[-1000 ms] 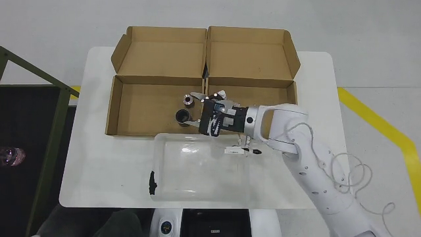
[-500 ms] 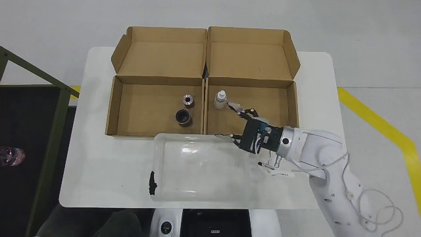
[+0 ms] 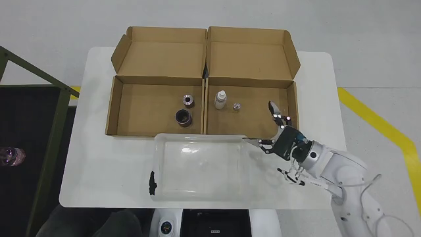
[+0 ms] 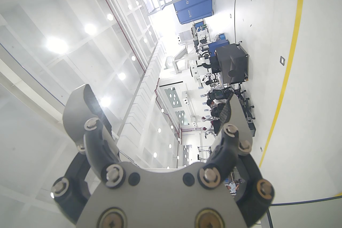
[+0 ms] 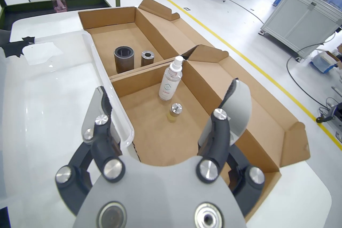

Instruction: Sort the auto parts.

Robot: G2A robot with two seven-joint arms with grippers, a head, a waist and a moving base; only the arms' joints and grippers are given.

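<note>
The right arm (image 3: 332,168) is cut off by the top view's edge at five o'clock, its upper part out of sight. A black scrap (image 3: 152,184) on the bin (image 3: 156,161) rim, at eight o'clock of the bin, is too small to tell what it is. In the right wrist view the right gripper (image 5: 169,90) hides the near end of the right box (image 5: 267,119).

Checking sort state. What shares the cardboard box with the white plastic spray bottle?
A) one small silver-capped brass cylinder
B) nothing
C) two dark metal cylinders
A: the small silver-capped brass cylinder stands beside the white plastic spray bottle; both dark metal cylinders sit in the neighbouring cardboard box.
</note>
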